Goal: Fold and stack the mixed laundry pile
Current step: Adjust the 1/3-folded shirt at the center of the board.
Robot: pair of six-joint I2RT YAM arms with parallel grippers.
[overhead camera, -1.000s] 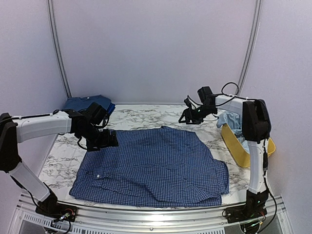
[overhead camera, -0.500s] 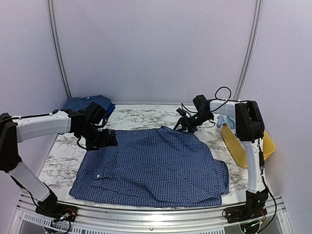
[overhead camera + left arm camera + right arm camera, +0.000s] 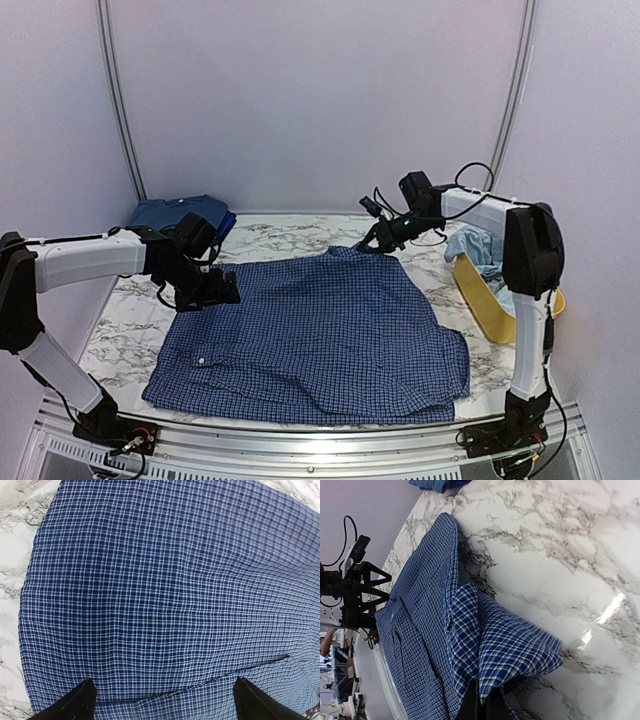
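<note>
You are working on the marble table (image 3: 290, 238), and most of it is covered by the navy checked shirt (image 3: 320, 330), which lies spread flat in the middle with some ripples toward its near edge. At the far left corner sits a dark-blue folded pile (image 3: 185, 212). At the right the yellow tub (image 3: 482, 302) leans with a light-blue garment (image 3: 468, 243) spilling over its far rim. By my reading, this is the start of the shirt's fold. The right gripper (image 3: 370, 244) is clenched on the shirt's far right corner, and its wrist view shows that corner raised off the marble and doubled over on itself. The left gripper (image 3: 224, 290) hangs with its jaws spread wide over the shirt's far left edge, gripping nothing. The next move probably calls for you to keep the left jaws where they are. The right arm alone can then carry its corner toward the near hem. The left fingertips do not touch the fabric. Several things are hard to make out. The right jaws are cut off at the bottom of their own view. The right arm hides part of the tub's contents, and the number of pieces in the folded pile is unclear.
</note>
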